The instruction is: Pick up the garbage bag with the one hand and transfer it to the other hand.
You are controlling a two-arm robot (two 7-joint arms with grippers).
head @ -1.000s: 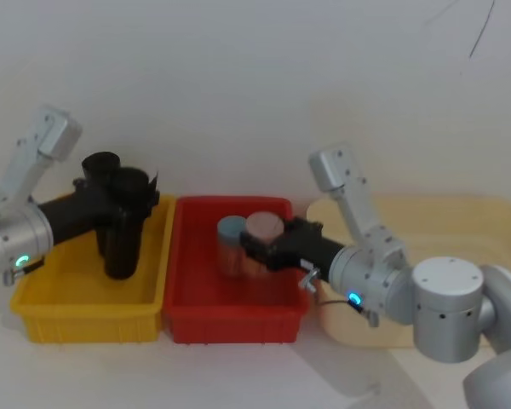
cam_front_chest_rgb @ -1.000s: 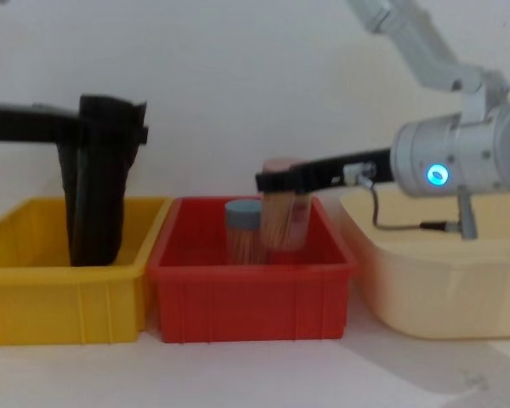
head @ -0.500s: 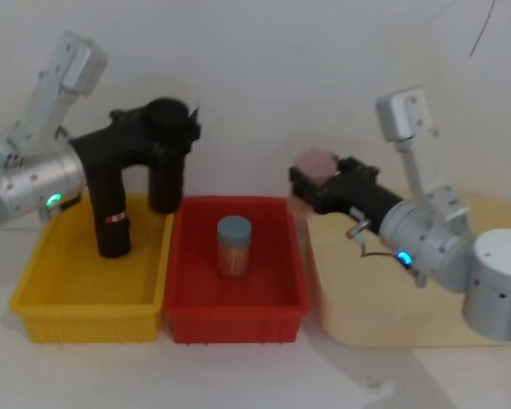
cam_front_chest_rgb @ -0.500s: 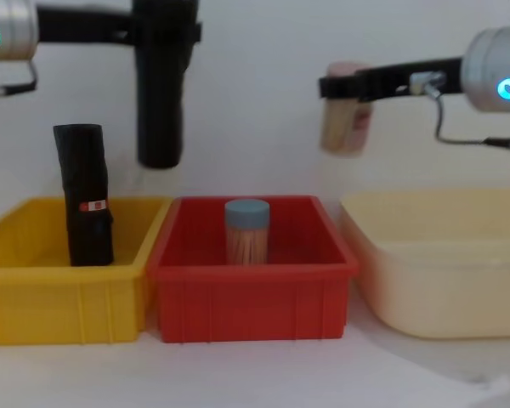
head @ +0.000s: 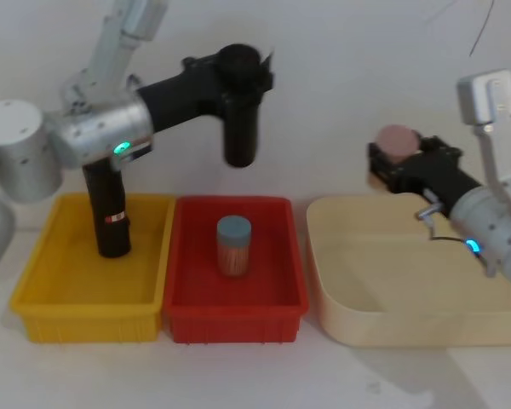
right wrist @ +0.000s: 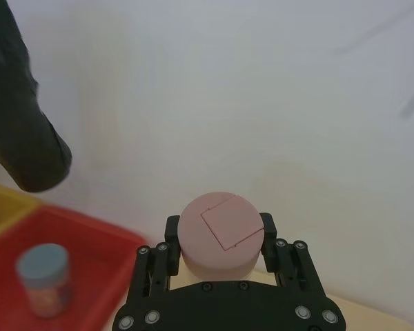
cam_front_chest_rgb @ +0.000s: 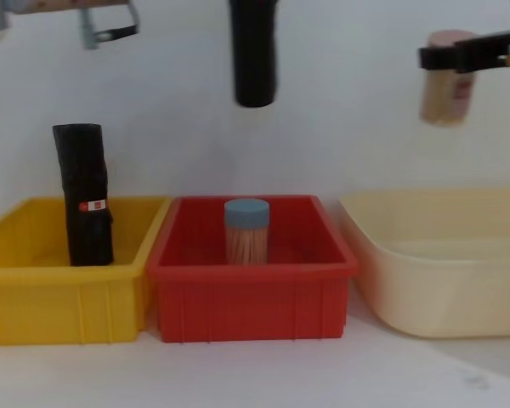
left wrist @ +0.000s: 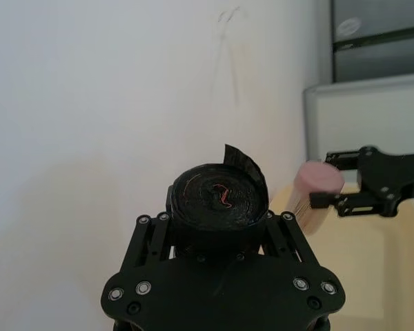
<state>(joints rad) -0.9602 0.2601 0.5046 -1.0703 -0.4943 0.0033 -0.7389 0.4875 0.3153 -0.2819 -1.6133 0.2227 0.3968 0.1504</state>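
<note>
We have carried the garbage bag (head: 240, 136) higher and rightward, left gripper (head: 230, 81) clamped round its top, presumably for handover; our right gripper (head: 400, 166) grips a pink-lidded jar (cam_front_chest_rgb: 446, 89).

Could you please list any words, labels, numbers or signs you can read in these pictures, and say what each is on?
No readable text anywhere.
Red-and-white sticker on the black roll in the yellow bin: too small to read.
Red squiggle on the garbage bag end, in the left gripper: not legible writing.
Pink jar lid, in the right gripper: blank.
</note>
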